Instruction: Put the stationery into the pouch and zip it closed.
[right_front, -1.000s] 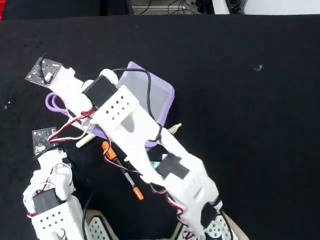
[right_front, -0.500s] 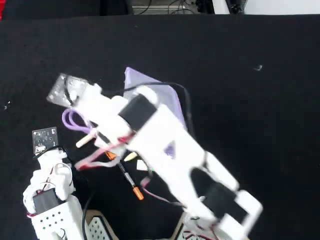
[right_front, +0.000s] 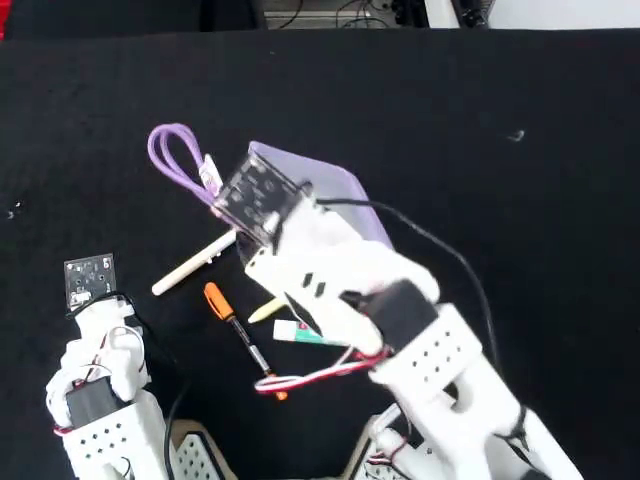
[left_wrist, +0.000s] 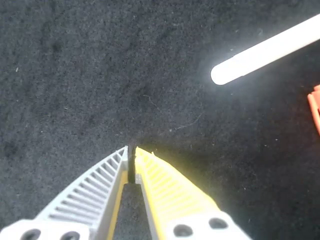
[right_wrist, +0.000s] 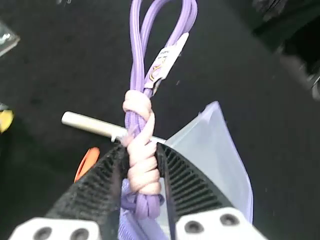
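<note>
The pale purple pouch (right_front: 335, 185) lies at the table's middle, partly under my right arm (right_front: 330, 270). My right gripper (right_wrist: 142, 152) is shut on the pouch's purple cord loop (right_wrist: 150, 45), at its knot (right_wrist: 140, 145). The loop (right_front: 172, 155) sticks out to the left of the pouch. A white pen (right_front: 195, 262), an orange pen (right_front: 238, 335), a yellow piece (right_front: 265, 310) and a green-and-white item (right_front: 305, 335) lie loose in front of the pouch. My left gripper (left_wrist: 131, 150) is shut on nothing, just above the cloth near the white pen's end (left_wrist: 260, 52).
The black cloth (right_front: 520, 220) covers the whole table, with free room to the right and at the back. My left arm (right_front: 100, 380) sits at the front left corner. Cables trail from the right arm over the loose items.
My right arm swung right and back toward the pouch, carrying the purple loop up from the left. The pens it covered now show. The left arm has not moved.
</note>
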